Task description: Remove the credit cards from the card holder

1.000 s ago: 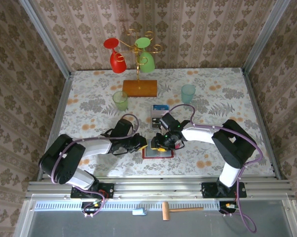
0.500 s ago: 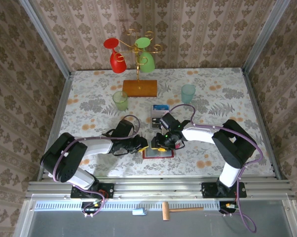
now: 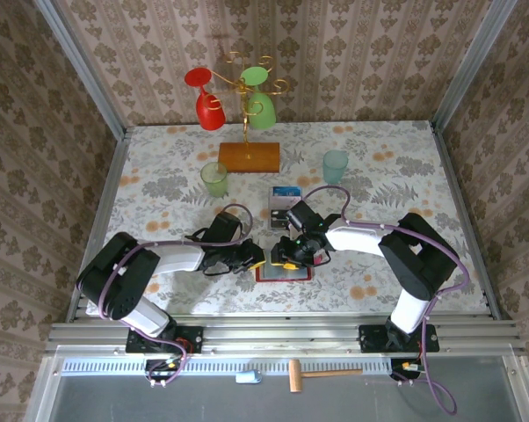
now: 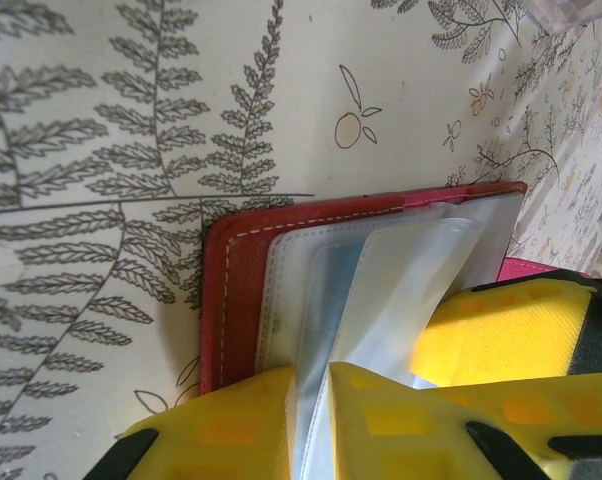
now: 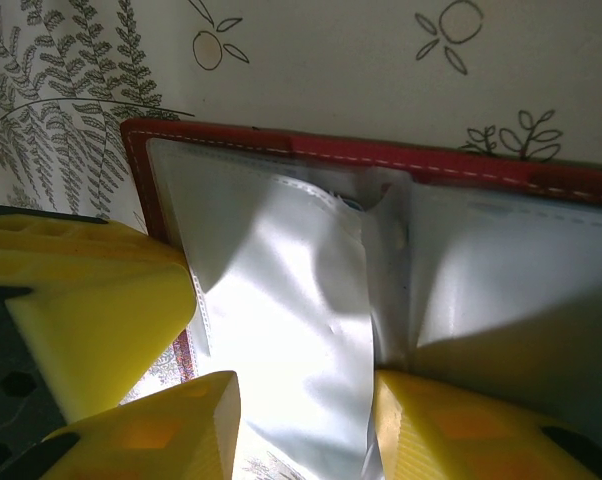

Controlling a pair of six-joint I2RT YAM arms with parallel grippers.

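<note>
Red card holder (image 4: 233, 300), whitish translucent pockets (image 5: 481, 270), fern-patterned white tablecloth (image 4: 131, 120).

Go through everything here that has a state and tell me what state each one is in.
Card holder: open, lying flat.
Left gripper: shut on a clear sleeve of the holder.
Right gripper: jaws apart around a clear sleeve, grip unclear.
Bluish card: inside a sleeve.
Green cup: upright.
Teal cup: upright.
Red goblet: hanging upside down.
Green goblet: hanging upside down.
</note>
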